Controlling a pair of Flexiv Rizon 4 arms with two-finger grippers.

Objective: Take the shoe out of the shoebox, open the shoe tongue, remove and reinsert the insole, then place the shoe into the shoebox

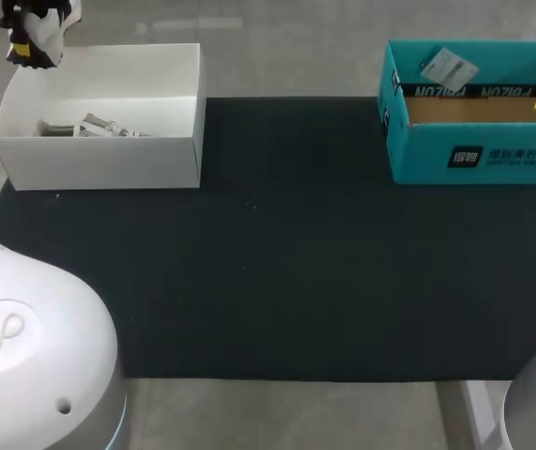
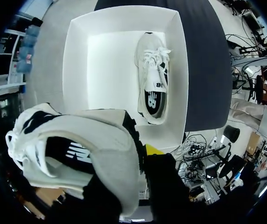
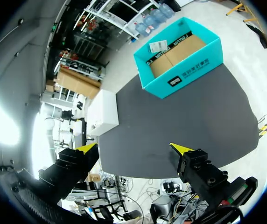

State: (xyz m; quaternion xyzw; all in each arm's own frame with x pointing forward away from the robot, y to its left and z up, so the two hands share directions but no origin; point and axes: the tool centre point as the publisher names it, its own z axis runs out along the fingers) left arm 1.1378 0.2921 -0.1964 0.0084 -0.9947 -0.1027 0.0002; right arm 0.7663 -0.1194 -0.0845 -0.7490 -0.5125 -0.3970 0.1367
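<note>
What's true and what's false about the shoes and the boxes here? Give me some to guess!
1. A white shoe lies inside the white box. True.
2. The teal box has a shoe in it. False: only a paper slip shows inside.
3. The left arm's jaws hold a second shoe up in the air. True.
4. The right arm's jaws grip the teal box. False: they are open with nothing between them.

White print on teal box (image 1: 418,155)
</note>
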